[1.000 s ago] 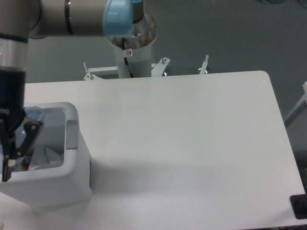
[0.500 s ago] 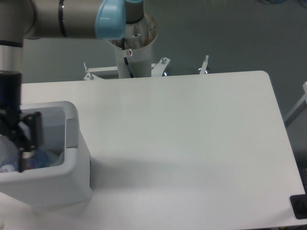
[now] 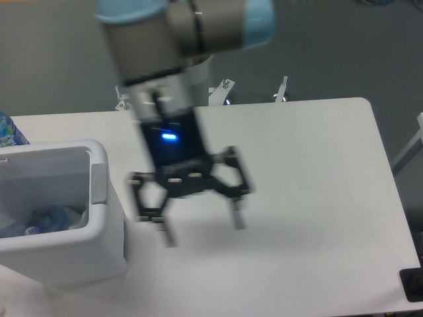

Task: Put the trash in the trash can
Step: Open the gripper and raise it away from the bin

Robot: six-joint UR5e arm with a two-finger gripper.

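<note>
While the bin took its load half a second ago, our end effector [image 3: 200, 232] now hangs over the bare middle of the table [image 3: 310, 178], well clear of the trash can [image 3: 99, 198], its fingers spread wide and carrying nothing, the whole arm blurred by its swing to the right. We see the flattened bottle [image 3: 36, 221] lying down inside the trash can at the left edge, bluish against the white walls, with a pale shape beside it that we take for the wrapper [image 3: 74, 216], though it is too indistinct to be sure. A second ago we were reaching over that opening with the fingers high above it; now a blue patterned item still shows behind the bin at the left edge. We cannot yet be sure the job is done.
</note>
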